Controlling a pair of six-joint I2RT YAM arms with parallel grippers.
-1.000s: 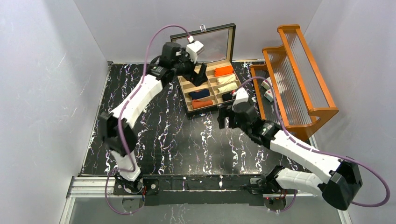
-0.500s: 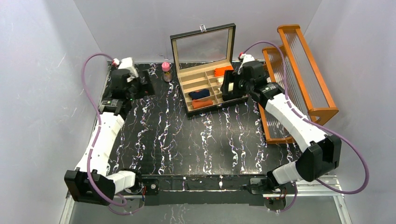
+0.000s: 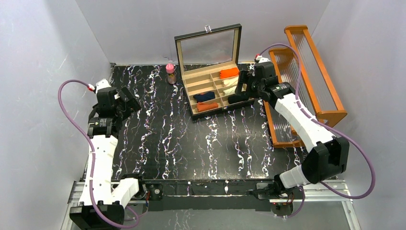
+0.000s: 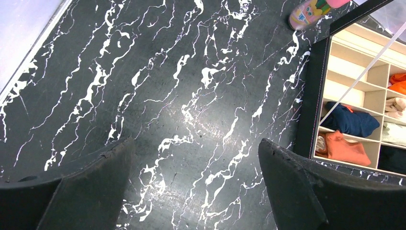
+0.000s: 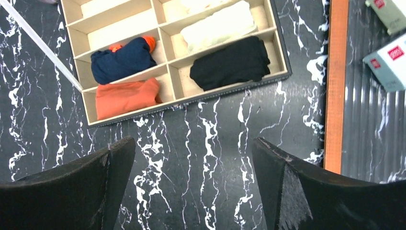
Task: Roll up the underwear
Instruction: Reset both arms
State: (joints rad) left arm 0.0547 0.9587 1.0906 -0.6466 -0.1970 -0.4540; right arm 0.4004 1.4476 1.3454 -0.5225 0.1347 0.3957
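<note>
Right wrist view is showing rolled underwear (image 5: 229,62) sitting in the box (image 5: 280,45) up top; both my grippers (image 5: 191,184) (image 4: 194,187) are hanging apart, empty.

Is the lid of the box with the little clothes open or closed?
Open. The glass lid stands up behind the box, so the rolled clothes in its compartments show.

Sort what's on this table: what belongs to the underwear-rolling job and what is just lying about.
Job: compartment box; the rolled pieces in it: navy, orange, black, cream; both open grippers, left and right.

Lying about: pink-capped bottle; wooden rack; small cartons on it.
</note>
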